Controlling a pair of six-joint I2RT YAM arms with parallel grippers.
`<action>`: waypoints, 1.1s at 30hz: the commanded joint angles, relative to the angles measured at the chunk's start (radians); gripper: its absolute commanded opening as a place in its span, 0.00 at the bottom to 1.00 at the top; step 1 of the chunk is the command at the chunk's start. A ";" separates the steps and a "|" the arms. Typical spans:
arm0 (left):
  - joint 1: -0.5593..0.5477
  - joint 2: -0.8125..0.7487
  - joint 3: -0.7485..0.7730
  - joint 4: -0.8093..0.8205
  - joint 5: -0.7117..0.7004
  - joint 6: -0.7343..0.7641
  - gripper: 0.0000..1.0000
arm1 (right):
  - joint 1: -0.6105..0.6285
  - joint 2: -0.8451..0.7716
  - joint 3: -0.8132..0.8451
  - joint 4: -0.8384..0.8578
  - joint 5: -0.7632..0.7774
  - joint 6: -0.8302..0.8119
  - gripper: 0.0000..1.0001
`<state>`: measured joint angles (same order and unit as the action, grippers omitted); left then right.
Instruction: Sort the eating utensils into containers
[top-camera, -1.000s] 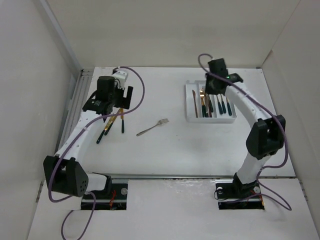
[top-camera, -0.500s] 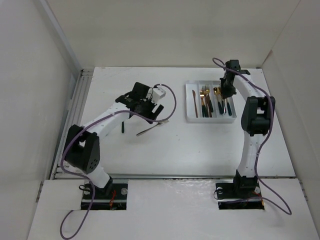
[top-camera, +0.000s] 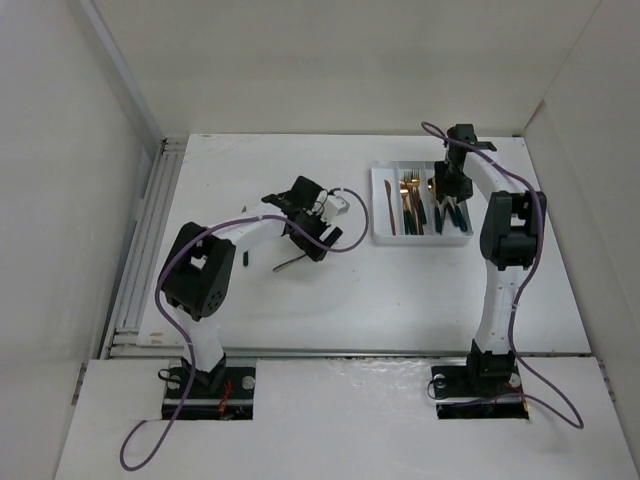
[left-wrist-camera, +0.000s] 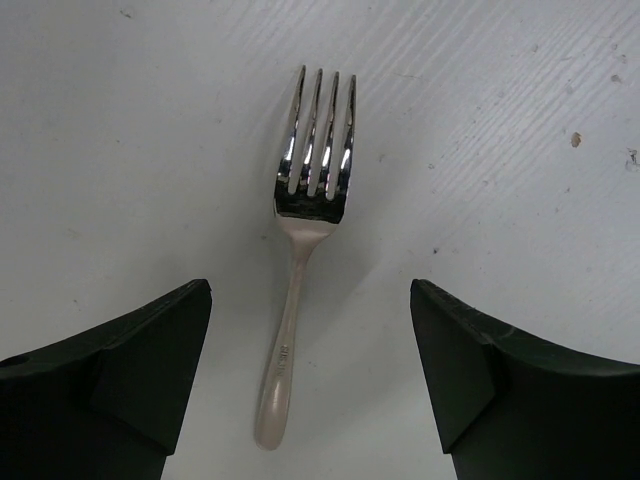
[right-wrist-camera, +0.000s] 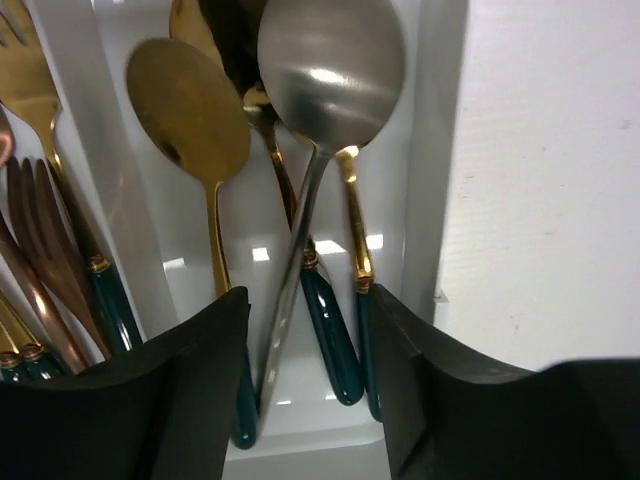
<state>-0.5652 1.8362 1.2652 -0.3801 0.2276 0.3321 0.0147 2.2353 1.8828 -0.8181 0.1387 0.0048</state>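
A silver fork (left-wrist-camera: 315, 170) lies flat on the white table, tines pointing away. My left gripper (left-wrist-camera: 310, 292) hangs open above its handle (left-wrist-camera: 283, 360), one finger on each side and neither touching it. From above, that left gripper (top-camera: 320, 240) covers the fork's head and only the fork's handle (top-camera: 290, 264) shows. The white three-compartment tray (top-camera: 378, 205) holds a copper knife (top-camera: 386, 205), forks (top-camera: 408, 195) and spoons. My right gripper (right-wrist-camera: 308, 300) stands open over the right compartment. A silver spoon (right-wrist-camera: 330, 65) lies there across gold spoons (right-wrist-camera: 190, 110) with green handles, its handle passing between the jaws.
White walls close in the table on the left, back and right. A metal rail (top-camera: 150, 230) runs along the left edge. A dark utensil end (top-camera: 243, 262) shows beside the left arm. The tray's outer wall (right-wrist-camera: 440, 150) is just right of my right fingers.
My left arm swung right, away from the utensils at the left, and came down over the fork. My right gripper moved to the tray's right compartment and opened, letting go of the silver spoon.
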 joint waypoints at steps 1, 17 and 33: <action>-0.024 0.000 0.045 0.010 -0.002 0.012 0.78 | 0.004 -0.069 0.076 -0.021 0.035 0.020 0.58; -0.024 0.071 0.002 0.020 -0.080 0.013 0.49 | 0.108 -0.256 0.078 -0.021 0.101 0.038 0.59; 0.076 0.181 0.117 -0.059 0.154 -0.064 0.00 | 0.108 -0.419 0.027 -0.021 0.121 0.067 0.59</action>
<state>-0.5251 1.9850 1.3647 -0.3519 0.3214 0.2909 0.1242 1.8763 1.9190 -0.8383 0.2356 0.0536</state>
